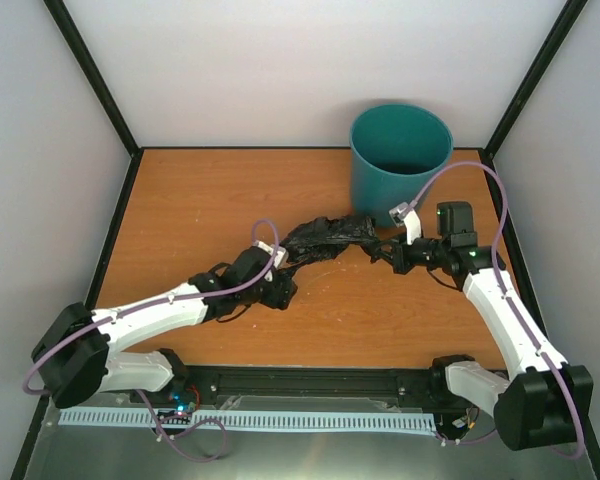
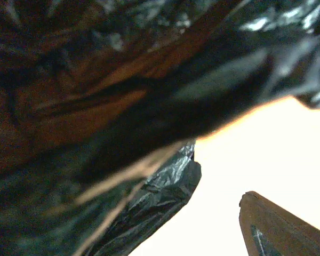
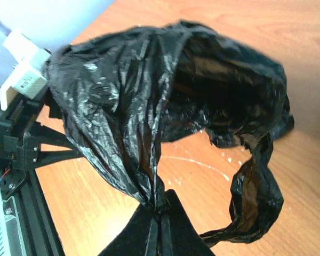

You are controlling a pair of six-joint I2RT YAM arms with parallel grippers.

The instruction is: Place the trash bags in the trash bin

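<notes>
Over wooden table point(image 1: 180, 200), right pincer point(image 3: 159, 226) pinches trash bag point(image 3: 122, 106).

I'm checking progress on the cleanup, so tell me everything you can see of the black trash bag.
The trash bag is thin, glossy black film, crumpled and partly opened. It spans between the two arms over the wooden table, just in front of the teal bin, not in it. The right pincer is shut on a gathered twist; the other end drapes over the left pincer, whose grip is hidden.
</notes>
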